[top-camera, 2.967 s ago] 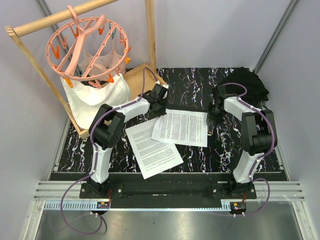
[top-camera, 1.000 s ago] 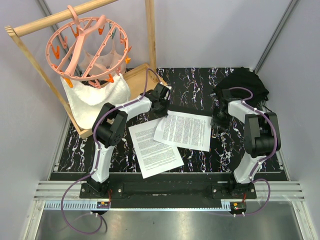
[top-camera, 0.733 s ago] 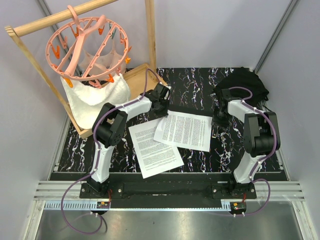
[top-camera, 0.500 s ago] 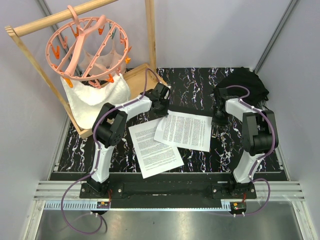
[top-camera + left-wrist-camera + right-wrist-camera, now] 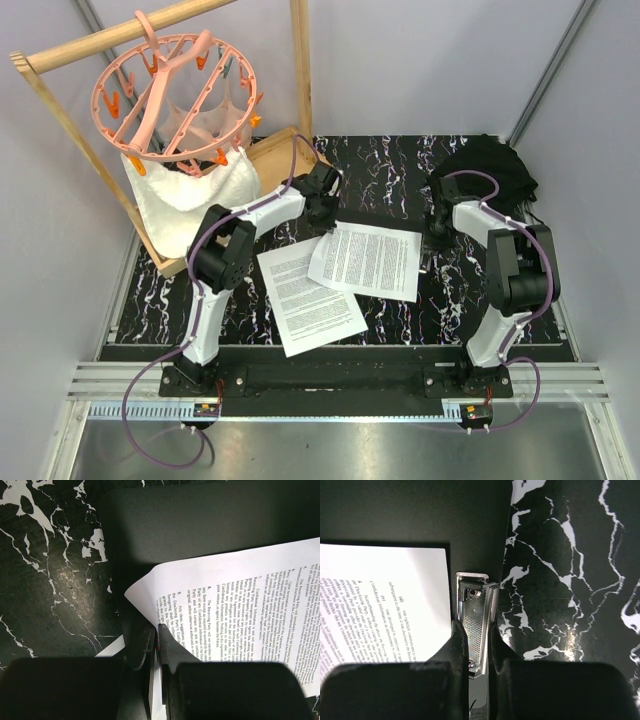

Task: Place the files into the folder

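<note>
Two white paper sheets of dense black print (image 5: 365,260) overlap mid-worktop, the top one lying on a flat matte black folder board (image 5: 200,525).
Left claw (image 5: 159,639) is pinched narrow on the top sheet's corner, at its 10 o'clock in the overhead view. Second sheet (image 5: 305,300) fans out toward 7 o'clock over the black white-veined marble worktop (image 5: 400,170). Right claw (image 5: 474,639) is clamped on the small silver metal clip (image 5: 472,597) at the folder's 3 o'clock short edge, just beside the sheet's edge.
</note>
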`<state>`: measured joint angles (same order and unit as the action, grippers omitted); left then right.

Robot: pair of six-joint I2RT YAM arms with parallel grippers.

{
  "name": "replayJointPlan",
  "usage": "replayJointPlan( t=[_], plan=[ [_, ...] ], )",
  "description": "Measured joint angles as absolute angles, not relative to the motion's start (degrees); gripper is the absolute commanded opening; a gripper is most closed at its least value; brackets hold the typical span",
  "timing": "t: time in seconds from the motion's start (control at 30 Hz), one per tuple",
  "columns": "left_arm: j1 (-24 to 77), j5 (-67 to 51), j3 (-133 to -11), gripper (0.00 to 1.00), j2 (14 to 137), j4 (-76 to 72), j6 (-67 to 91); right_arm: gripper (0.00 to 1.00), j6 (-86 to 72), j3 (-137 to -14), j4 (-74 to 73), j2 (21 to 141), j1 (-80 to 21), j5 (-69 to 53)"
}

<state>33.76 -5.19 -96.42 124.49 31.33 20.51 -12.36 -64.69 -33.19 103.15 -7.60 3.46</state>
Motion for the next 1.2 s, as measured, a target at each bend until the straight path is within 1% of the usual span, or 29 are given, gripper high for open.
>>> replayJointPlan(
  t=[0.17,0.43,0.73,1.03,1.2],
  plan=[
    [33.36,-5.28,-99.94,0.08,126.56,34.7,19.22,0.0,-11.77,-61.21,-28.77,100.79,-4.64,-3.22],
    [32.25,-6.83,-104.71,0.08,130.04,38.76,17.5,0.0,-11.94,-58.83,-24.18,99.92,-2.66,-10.04],
    [31.88,-8.93,-107.87,0.08,132.18,40.18,17.52,0.0,-12.47,-57.78,-21.8,99.9,-1.17,-14.59],
    [32.42,-6.66,-107.92,0.08,132.2,40.16,16.32,0.0,-13.34,-56.31,-19.81,99.88,1.8,-20.08],
    [32.84,-4.38,-107.92,0.07,132.18,40.16,15.84,0.0,-13.63,-56.1,-19.53,99.85,2.42,-21.04]
  ],
)
